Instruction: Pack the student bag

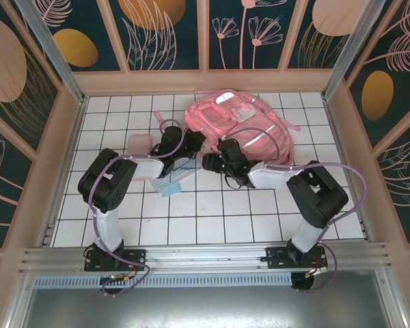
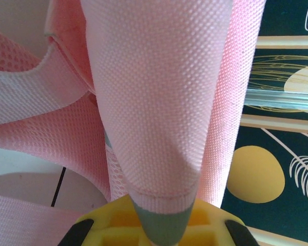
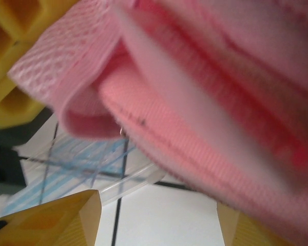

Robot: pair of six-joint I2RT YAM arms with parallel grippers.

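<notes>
We see the student bag (image 1: 249, 126) as soft pink cloth, its front pockets matt and opaque. Up close its strap (image 2: 154, 102) is tightly woven, matt webbing, beside open mesh padding (image 2: 20, 92). The pads (image 2: 113, 219) of the left gripper (image 2: 159, 233) look like matt yellow plastic. The table (image 1: 212, 212) is smooth white tile; the rail (image 1: 205, 254) along its near edge is dull metal.

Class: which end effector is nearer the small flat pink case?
Left. The left end effector, gripping the large soft pink backpack, is right of the small flat pink case; the right end effector lies farther right.
</notes>
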